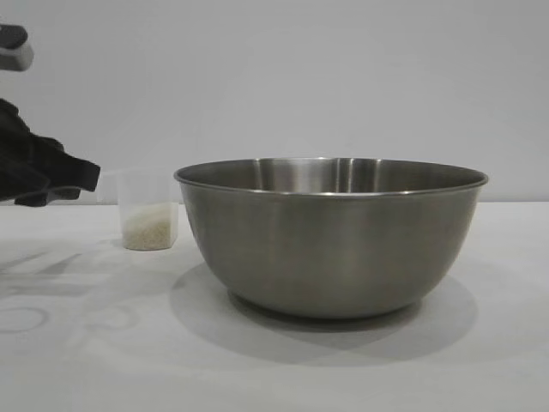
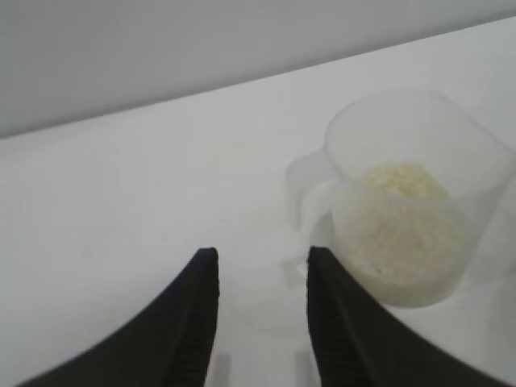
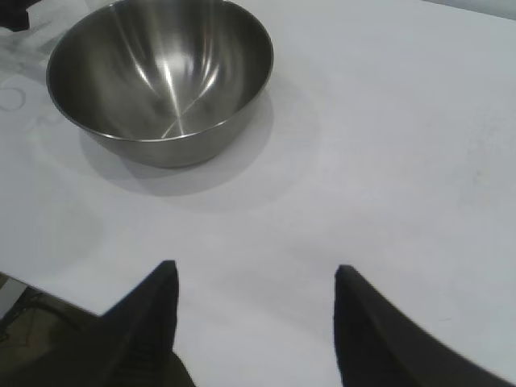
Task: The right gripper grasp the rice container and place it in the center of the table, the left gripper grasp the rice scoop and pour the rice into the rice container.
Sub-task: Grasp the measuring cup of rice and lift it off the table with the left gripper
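Left gripper (image 2: 262, 314): 2 matte black, curved, tapering jaws with ribbed inner faces. Right gripper (image 3: 254, 322): the same black tapered pair. A grey part sits above the left arm.

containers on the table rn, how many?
2. Steel bowl mid-table, empty inside as the right wrist view shows. Small plastic scoop holding rice stands behind its left side, apart from it. Nothing else seen.

You see a silver-grey, mirror-bright rice container (image 1: 331, 236) on the plain white table (image 1: 103, 343). The rice scoop (image 1: 148, 212) is cloudy, colourless plastic, and the rice (image 2: 401, 234) in it is pale off-white. Both the left gripper (image 2: 262, 322) and the right gripper (image 3: 254, 322) are matt black.
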Motion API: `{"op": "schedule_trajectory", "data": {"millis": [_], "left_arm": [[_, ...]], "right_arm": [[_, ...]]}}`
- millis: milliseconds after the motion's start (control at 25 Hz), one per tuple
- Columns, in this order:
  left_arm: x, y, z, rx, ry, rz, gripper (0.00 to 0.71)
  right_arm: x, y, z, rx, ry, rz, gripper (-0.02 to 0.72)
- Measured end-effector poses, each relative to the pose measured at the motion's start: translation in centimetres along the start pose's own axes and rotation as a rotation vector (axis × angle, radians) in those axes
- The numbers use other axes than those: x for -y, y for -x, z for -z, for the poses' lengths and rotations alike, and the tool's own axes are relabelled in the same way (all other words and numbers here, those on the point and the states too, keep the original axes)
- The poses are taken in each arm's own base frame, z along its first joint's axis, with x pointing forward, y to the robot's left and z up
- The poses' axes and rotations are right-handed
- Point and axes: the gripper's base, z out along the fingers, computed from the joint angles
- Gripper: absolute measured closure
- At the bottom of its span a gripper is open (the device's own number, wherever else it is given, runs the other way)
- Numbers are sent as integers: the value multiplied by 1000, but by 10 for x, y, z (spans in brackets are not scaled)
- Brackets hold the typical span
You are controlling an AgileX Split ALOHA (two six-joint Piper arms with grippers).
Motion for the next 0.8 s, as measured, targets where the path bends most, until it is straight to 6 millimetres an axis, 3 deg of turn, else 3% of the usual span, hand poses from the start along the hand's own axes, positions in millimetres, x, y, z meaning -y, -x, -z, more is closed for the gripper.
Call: {"op": "schedule_trajectory", "data": {"millis": [320, 600, 800], "left_arm": [[1, -5, -4, -8, 0, 10, 503], [6, -20, -30, -29, 0, 6, 503], [9, -15, -47, 11, 5, 17, 503]], "right_arm": [[0, 0, 0, 0, -1, -2, 290], [0, 0, 0, 0, -1, -2, 290], [0, 0, 0, 0, -1, -2, 290]]}}
